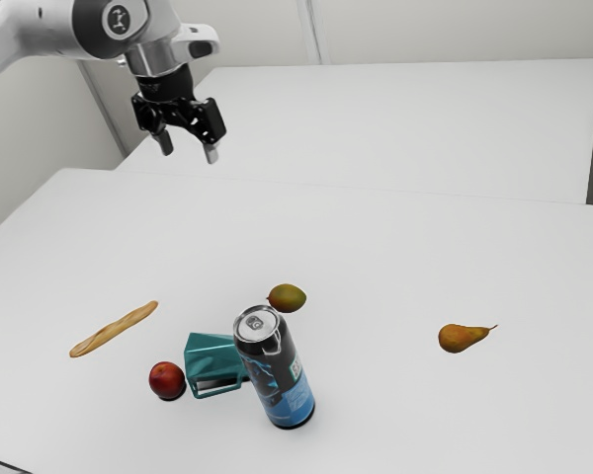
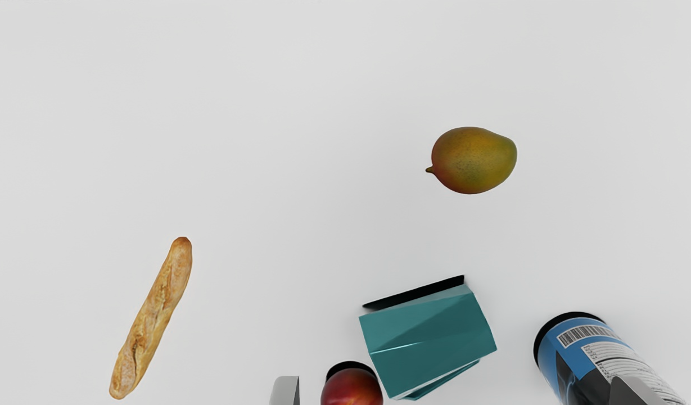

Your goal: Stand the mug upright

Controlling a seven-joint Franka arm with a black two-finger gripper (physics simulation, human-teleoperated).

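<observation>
Exterior view: poised high above a smooth white tabletop point(image 1: 376, 247) with a black two-finger gripper point(image 1: 188, 150), released and empty, with fingers point(image 1: 211, 154) spread and well apart from the goods below. Shows a teal, flat-sided mug point(image 1: 210, 354) lying on its side, between a round, glossy red fruit point(image 1: 167, 380) and an upright black-and-blue metal can point(image 1: 275, 370). Shows also a looped teal handle point(image 1: 217, 393) turned toward the exterior camera. Reveals, from the wrist, a gap between mug and can, with the red fruit just beside the mug; cannot tell whether touching.

Amounts, by judgement, to the opening stage: neither gripped nor righted. Leaves nearly all to do: reach down, close on the mug, lift slightly, roll upright, lower onto the base, let go. Calls for a careful descent, to avoid nudging the fruit or toppling the can. Includes, away from the likely work, a green-and-red mango point(image 1: 288, 298) beyond the can, a long golden-brown baguette point(image 1: 115, 329) toward the exterior view's left and a yellow-brown pear point(image 1: 463, 338) toward the exterior view's right.
</observation>
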